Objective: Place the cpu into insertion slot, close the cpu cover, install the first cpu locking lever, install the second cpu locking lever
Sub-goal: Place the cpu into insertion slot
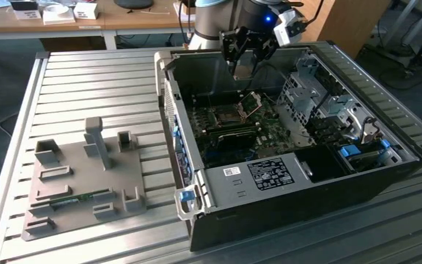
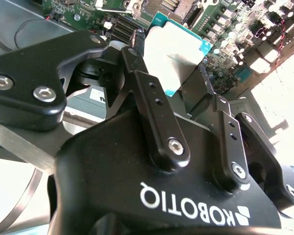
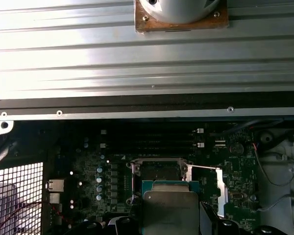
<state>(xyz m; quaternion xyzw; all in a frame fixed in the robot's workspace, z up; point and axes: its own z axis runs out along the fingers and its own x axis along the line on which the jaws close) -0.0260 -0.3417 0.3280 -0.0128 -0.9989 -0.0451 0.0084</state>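
1. The gripper [image 1: 244, 63] hangs inside the open computer case [image 1: 270, 181], above the circuit board [image 1: 273, 132] and clear of it.
2. The fingers [image 2: 154, 98] are about half open and pinch the chip [image 2: 174, 49] by two opposite edges, leaving its silvery face bare. My read is that an edge grip keeps the contacts underneath untouched and the chip flat for seating.
3. In the first wrist view the chip is held in the air, overlapping the near rim of the socket [image 3: 159, 171]. It is not seated. Its edges look roughly square with the socket's.
4. The cover [image 3: 220, 193] is swung up to one side, so the socket's dark centre lies exposed, as it must for loading.
5. I cannot make out the locking levers.
6. A grey tray [image 1: 79, 170] sits on the slatted table [image 1: 86, 82] at the exterior view's left, well apart from the gripper.
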